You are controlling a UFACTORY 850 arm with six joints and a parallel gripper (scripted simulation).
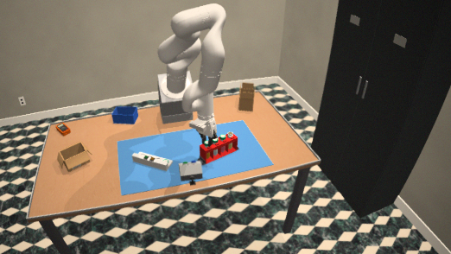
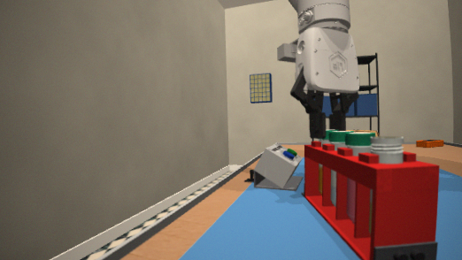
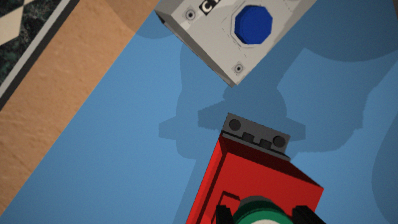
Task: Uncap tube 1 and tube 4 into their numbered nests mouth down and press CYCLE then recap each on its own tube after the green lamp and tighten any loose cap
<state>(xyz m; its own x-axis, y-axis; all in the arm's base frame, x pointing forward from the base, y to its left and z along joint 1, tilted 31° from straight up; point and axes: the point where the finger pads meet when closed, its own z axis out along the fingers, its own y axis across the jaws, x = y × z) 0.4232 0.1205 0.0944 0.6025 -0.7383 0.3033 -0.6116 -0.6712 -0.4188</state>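
Note:
The red decapping station [image 1: 219, 151] [image 2: 404, 203] [image 3: 260, 175] holds four tubes. The tube at its right end in the top view, tube 1 [image 1: 230, 134] [image 2: 388, 150], has no cap; its threads show. Green caps sit on tube 2 [image 1: 223, 137] [image 2: 360, 139] and tube 3 [image 1: 215, 141] [image 2: 339, 136]. My gripper [image 1: 207, 141] [image 2: 327, 131] [image 3: 264, 217] points down, shut on the green cap of tube 4 [image 3: 265, 212], at that tube's mouth. The white cap tray [image 1: 142, 161] shows small dark lamps; something green-edged at its right end is too small to identify.
The grey key housing [image 1: 190, 171] [image 2: 276, 168] [image 3: 210, 45], with its blue CYCLE key [image 2: 289, 155] [image 3: 253, 24] and green READY key [image 2: 292, 151], stands beside the station's tube 4 end. A blue bin [image 1: 125, 116], an open carton [image 1: 74, 157] and a tall cardboard box [image 1: 246, 99] stand farther off.

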